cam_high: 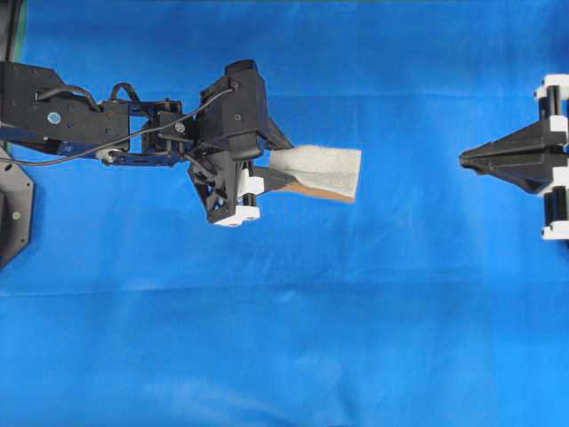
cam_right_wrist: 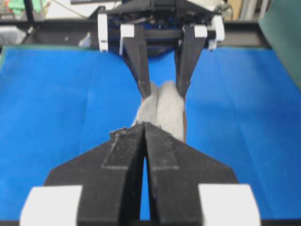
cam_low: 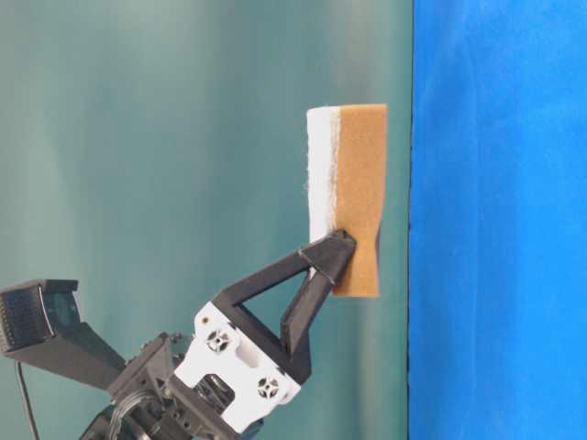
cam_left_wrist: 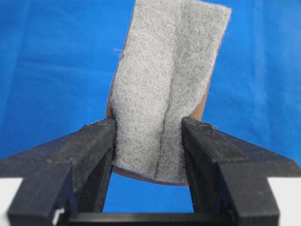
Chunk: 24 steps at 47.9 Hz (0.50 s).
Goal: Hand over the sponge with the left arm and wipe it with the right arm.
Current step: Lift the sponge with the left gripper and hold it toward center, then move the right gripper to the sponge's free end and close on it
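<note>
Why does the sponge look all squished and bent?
The left gripper is pinching the sponge at one end, so it buckles into a crease between the fingers. The rest sticks out in the air above the blue cloth. Nothing looks torn.

1. Between our left claw (cam_high: 267,178) and our right claw (cam_high: 471,160) we see an open stretch of blue desk (cam_high: 284,338).
2. The sponge (cam_high: 324,171) juts from the left claw into that gap, pinched at one end.
3. The right claw's fingers are pressed together, tips well apart from the sponge's free end.
</note>
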Available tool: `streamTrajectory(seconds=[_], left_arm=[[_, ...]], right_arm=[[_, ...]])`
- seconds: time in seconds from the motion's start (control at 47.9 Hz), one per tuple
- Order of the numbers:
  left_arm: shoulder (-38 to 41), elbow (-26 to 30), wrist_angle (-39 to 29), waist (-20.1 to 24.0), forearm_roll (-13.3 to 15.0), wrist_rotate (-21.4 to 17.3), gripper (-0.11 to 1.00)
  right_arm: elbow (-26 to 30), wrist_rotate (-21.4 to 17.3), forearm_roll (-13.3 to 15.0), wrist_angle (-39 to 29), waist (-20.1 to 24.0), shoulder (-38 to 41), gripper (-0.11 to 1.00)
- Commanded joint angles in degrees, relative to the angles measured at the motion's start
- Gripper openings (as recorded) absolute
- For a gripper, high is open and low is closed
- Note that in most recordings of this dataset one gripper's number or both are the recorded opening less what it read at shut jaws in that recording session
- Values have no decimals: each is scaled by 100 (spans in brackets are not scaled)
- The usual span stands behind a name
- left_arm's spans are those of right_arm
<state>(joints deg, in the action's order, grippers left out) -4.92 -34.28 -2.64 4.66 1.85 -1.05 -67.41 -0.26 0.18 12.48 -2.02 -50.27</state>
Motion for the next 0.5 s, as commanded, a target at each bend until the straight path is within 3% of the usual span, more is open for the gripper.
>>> streamTrajectory(seconds=[0.0,0.396,0.48], left_arm=[[-132,62,26,-9,9,9,39],[-132,53,-26,-35,9,9,39],[-141,53,-26,-44,9,9,38]], right_arm=[[220,-35,0,44,-18,185,0],[1028,-88,0,35,-9,1556,1],[1274,-88,0,44,-9,1934,16]])
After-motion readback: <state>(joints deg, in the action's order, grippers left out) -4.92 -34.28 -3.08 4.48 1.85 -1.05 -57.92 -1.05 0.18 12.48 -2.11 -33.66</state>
